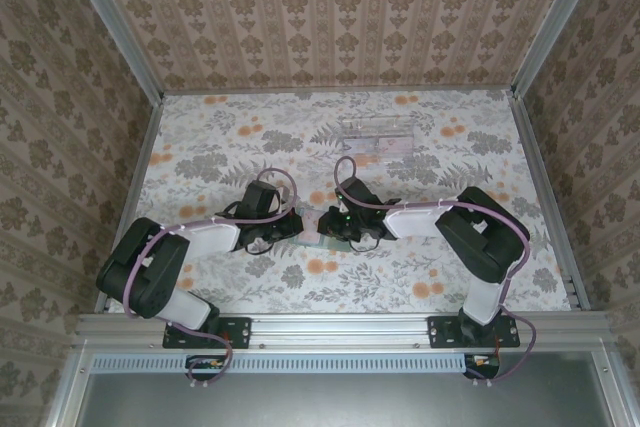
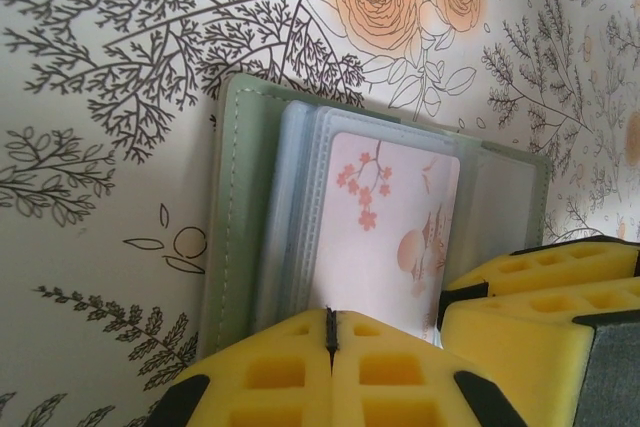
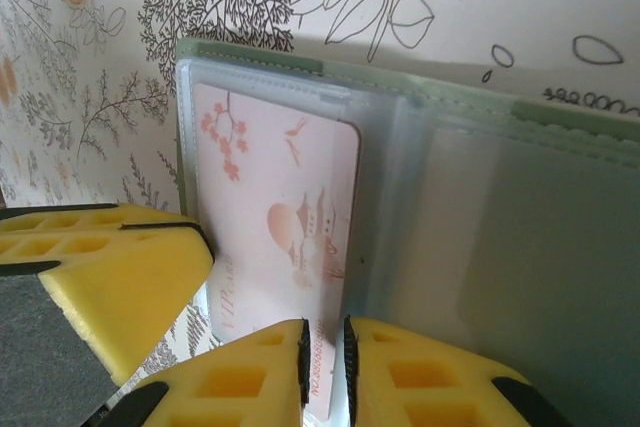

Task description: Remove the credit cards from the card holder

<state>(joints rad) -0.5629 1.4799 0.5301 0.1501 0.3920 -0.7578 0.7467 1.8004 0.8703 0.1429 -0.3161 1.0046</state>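
Card holder (image 2: 235,227): lying open, table (image 1: 400,277) centre, toward the near edge. Left gripper (image 2: 330,337): pads pressed together at its edge. Right gripper (image 3: 323,347): part open at pale pink card (image 2: 390,227); best drawn straight along the sleeve, holder kept pinned.

1. Back wall (image 1: 340,17), top of frame: beige damask wallpaper w/ vert. stripes.
2. Left wall (image 1: 50,97) & right wall (image 1: 600,97): same paper, slanting in twd centre.
3. Metal posts at back corners: upper left (image 1: 110,17), upper right (image 1: 565,12).
4. Table (image 1: 200,137), mid frame: white cloth w/ orange flowers, grey leaves.
5. Alu rail (image 1: 340,327) across bottom; grey panel (image 1: 330,397) below it.
6. Light: soft, even.
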